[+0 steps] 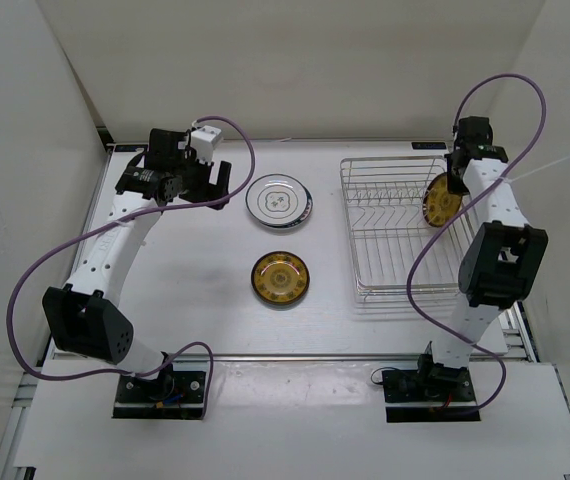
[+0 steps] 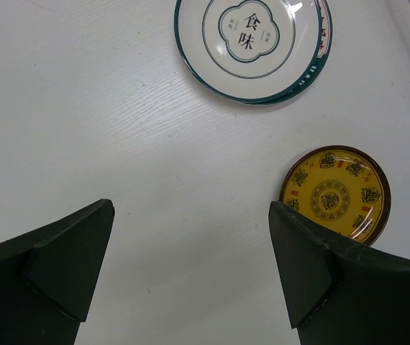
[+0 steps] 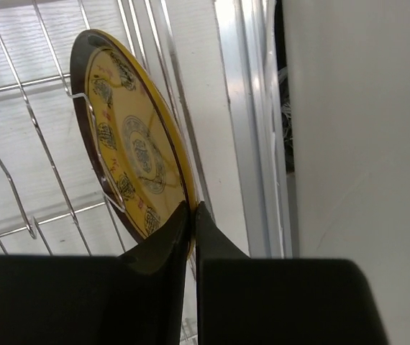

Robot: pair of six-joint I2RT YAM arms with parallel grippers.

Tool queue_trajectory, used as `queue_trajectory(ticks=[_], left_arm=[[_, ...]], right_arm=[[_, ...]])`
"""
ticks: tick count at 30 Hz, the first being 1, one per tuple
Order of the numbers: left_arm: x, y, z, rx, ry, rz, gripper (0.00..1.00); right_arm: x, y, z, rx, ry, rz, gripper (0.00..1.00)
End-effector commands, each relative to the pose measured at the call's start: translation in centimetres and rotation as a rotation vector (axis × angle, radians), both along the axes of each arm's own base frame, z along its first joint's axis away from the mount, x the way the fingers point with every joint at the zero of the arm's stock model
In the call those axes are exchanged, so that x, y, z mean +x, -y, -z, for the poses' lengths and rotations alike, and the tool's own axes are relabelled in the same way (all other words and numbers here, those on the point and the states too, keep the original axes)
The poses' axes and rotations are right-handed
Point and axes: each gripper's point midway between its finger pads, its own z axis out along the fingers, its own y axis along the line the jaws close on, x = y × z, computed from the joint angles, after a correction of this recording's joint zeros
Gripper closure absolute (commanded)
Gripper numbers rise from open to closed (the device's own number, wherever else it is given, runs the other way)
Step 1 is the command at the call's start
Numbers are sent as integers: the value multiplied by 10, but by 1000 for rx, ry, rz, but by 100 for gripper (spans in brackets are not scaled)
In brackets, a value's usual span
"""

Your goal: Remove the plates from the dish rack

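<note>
At the rack — right hand on plate

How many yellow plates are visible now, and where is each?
2. One yellow plate lies flat on the table; the other yellow plate stands in the dish rack, its rim pinched by the right hand.

A white wood-grain worktop is boxed in by plain white wall panels beyond its far, left and right edges, with an aluminium frame rail running along its right edge.
</note>
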Motion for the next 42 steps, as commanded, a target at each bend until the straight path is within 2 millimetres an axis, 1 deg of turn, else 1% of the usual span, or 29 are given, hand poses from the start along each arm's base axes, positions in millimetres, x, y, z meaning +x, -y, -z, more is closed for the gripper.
queue_trajectory(ticks=[1, 2, 3, 5, 6, 8, 10, 11, 13, 14, 15, 17, 18, 19, 20, 21, 23, 24, 25, 26, 28, 29, 31, 32, 33, 34, 36, 38, 42], left_arm=[[-2, -7, -23, -6, 72, -31, 1], [1, -9, -21, -13, 69, -47, 1], [2, -9, -25, -15, 77, -47, 1], [5, -8, -23, -21, 74, -53, 1], [8, -9, -25, -19, 89, -60, 1], [16, -6, -20, -28, 85, -67, 1], [22, -4, -22, -31, 87, -64, 1], [22, -2, -22, -41, 85, -52, 1], [22, 14, -30, -104, 89, 12, 1], [20, 22, -27, -130, 71, 48, 1], [18, 40, -38, -176, 86, 131, 1], [8, 66, -47, -217, 94, 244, 1], [-6, 91, -59, -257, 104, 353, 1], [-13, 103, -63, -280, 106, 404, 1], [-18, 117, -69, -302, 113, 455, 1], [-34, 139, -76, -331, 118, 538, 1], [-44, 161, -92, -350, 156, 607, 1], [-49, 172, -94, -353, 155, 637, 1], [-57, 192, -104, -363, 173, 690, 1], [-61, 201, -105, -363, 160, 709, 1], [-67, 221, -96, -361, 122, 750, 2], [-65, 226, -100, -356, 138, 749, 2], [-64, 238, -89, -350, 100, 754, 3], [-62, 240, -92, -352, 109, 755, 3], [-64, 244, -88, -351, 98, 765, 4], [-62, 246, -91, -359, 97, 759, 5], [-57, 248, -87, -351, 88, 750, 7], [-56, 250, -83, -353, 72, 744, 13], [-54, 250, -95, -357, 106, 741, 27]], right_arm=[[-5, 10, -87, -92, 188, 53, 100], [-9, 6, -94, -101, 195, 50, 100], [-13, 6, -113, -110, 237, 44, 100], [-20, 0, -133, -129, 274, 43, 100], [-27, 2, -148, -144, 306, 44, 100], [-33, -10, -171, -141, 349, 19, 100], [-50, -23, -198, -137, 400, -8, 100], [-53, -28, -204, -135, 417, -19, 100], [-61, -39, -209, -119, 424, -52, 100], [-67, -49, -215, -82, 447, -72, 100], [-66, -72, -212, 11, 446, -178, 100], [-76, -108, -200, 154, 404, -328, 100], [-79, -124, -193, 223, 382, -396, 100], [-85, -156, -189, 347, 362, -544, 100], [-91, -169, -189, 393, 358, -609, 100], [-95, -180, -180, 441, 331, -662, 100], [-106, -200, -177, 528, 307, -773, 100], [-114, -214, -178, 592, 301, -840, 100], [-117, -219, -177, 625, 294, -863, 100], [-119, -223, -179, 638, 297, -888, 100], [-121, -228, -179, 673, 290, -914, 100], [-125, -233, -181, 702, 292, -939, 100], [-129, -239, -185, 719, 288, -961, 100], [-132, -241, -185, 735, 280, -968, 100], [-133, -242, -186, 745, 281, -977, 100], [-135, -245, -186, 747, 278, -985, 100], [-137, -245, -189, 743, 286, -989, 100], [-138, -248, -185, 743, 277, -1001, 100], [-137, -248, -180, 731, 265, -991, 100]])
